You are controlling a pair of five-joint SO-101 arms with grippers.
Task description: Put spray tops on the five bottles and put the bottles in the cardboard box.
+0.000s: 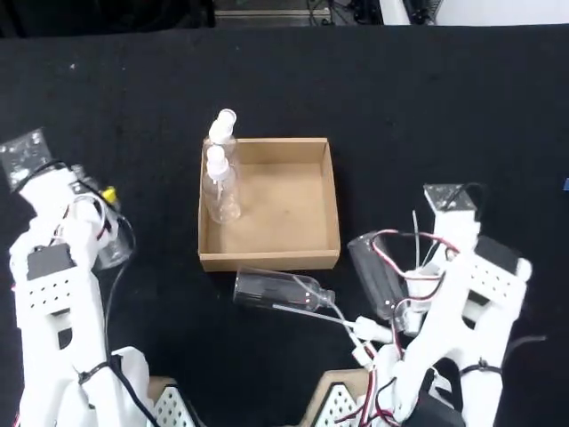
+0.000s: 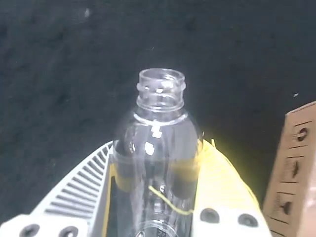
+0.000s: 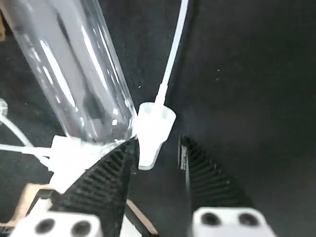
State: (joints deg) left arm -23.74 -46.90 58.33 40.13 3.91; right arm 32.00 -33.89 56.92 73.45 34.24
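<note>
bare bottle [image 2: 160, 128] is clamped in the left claw [image 2: 157, 165] off to the side of the cardboard box [image 1: 267, 260], neck open, probably held steady so a top can go on. right claw [image 3: 155, 145] is parted around a spray top [image 3: 154, 129] on the counter [image 1: 444, 89], not squeezing it, just beside a lying bottle [image 3: 74, 69]. a capped bottle [image 1: 220, 189] sits in the box.

One cardboard box [image 1: 333, 205], mid-table. Five clear bottles in all. Two topped bottles [image 1: 221, 194] stand at the box's far left corner. Three open bottles [image 1: 271, 289] are spread out: one left, one near, one right. Loose spray tops [image 3: 154, 129], near right: I count at least two (their tubes tangle). Two grippers, both mine: left gripper [image 2: 158, 148], right gripper [image 3: 158, 143].
</note>
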